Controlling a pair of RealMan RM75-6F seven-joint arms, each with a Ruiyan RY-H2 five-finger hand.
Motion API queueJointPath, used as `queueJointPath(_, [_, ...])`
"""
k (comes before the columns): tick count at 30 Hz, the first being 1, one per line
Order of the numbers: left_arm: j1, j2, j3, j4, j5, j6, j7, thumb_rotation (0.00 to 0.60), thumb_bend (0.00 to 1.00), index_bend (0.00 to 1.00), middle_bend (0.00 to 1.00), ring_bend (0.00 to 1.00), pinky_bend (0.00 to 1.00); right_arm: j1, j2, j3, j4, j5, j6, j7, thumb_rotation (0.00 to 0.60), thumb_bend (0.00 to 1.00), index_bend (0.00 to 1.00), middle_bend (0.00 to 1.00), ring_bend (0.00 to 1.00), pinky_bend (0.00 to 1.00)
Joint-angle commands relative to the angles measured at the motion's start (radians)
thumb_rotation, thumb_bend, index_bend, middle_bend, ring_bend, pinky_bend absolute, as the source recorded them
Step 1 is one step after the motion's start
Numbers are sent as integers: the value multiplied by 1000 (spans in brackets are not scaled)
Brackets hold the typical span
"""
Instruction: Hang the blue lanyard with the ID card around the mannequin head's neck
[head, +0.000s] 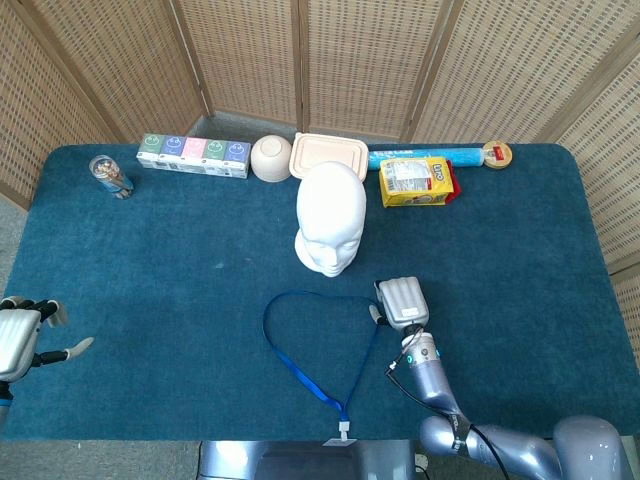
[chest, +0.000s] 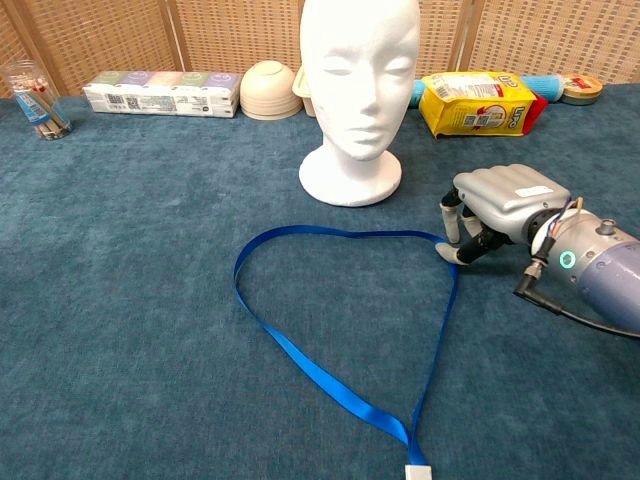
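The yellow snack bag (chest: 482, 103) is showing print on its face, but the lettering is too small to read; the long box (chest: 163, 92) of coloured panels is carrying barcode-like marks on its side, also unreadable.

The head view is taking in the whole blue counter (head: 150, 250) and the left hand (head: 20, 335) hanging off its near-left edge, fingers apart and holding nothing; the chest view is not showing that hand. The head view is also showing the pale lidded container (head: 328, 155) behind the mannequin head (head: 329, 217), which the chest view is mostly hiding.

The blue lanyard (chest: 300, 355) is lying flat on the counter in an open loop in front of the mannequin head, apart from its base. A small white end piece (head: 337, 437) is sitting at the counter's near edge; whether a card is attached cannot be told. The right hand (chest: 495, 210) is resting at the loop's right corner, its fingertips (chest: 449, 250) curled down on the strap there, seemingly pinching it.
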Motion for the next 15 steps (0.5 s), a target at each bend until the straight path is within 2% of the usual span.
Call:
queueJointPath(1, [-2,-1,0,0,-1,-3,-1,273,101,530,557,509,316,2,1,1,1,5,0,-3,419,441,540,765,969,1000])
queueJointPath(8, [-2,-2,1,2,0,-4,-2,275,100,530,555,509,316,7,1,0,-2,15,0,-13,424,467,565,779,978,1000])
queueJointPath(15, [-3,0,3,4,-1,-9,-4,276,100,530,555,508,316,13,0,-7,-5,23,-3,-30,455,483,587,806,998,1000])
